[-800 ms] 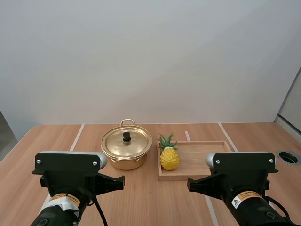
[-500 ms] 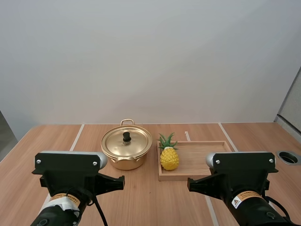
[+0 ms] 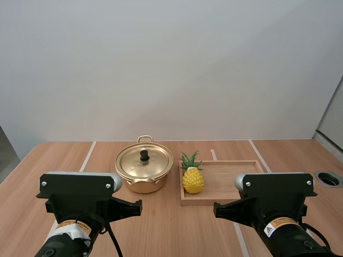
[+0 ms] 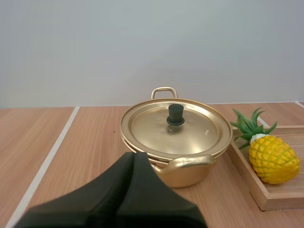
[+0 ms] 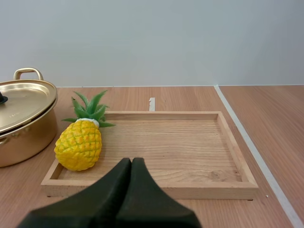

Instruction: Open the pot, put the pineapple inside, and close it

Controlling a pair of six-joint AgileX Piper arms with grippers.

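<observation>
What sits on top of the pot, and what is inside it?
A gold lid with a black knob sits on the pot. It covers the inside, so any contents are hidden.

Plain grey wall (image 3: pixel 171 64), wooden table (image 3: pixel 161 230)

Setting: robot lab test bench. Left arm (image 3: pixel 80 195) and right arm (image 3: pixel 276 193) are standing at the near edge of a wood-grain table (image 3: pixel 166 230). Pale marking lines (image 3: pixel 88 155) are crossing it, a bare white wall (image 3: pixel 171 69) is backing it, and a cable port (image 3: pixel 330 179) is sitting at its right edge.

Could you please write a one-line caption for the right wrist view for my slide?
Shut right gripper faces a pineapple in the wooden tray, beside the lidded pot.
</observation>
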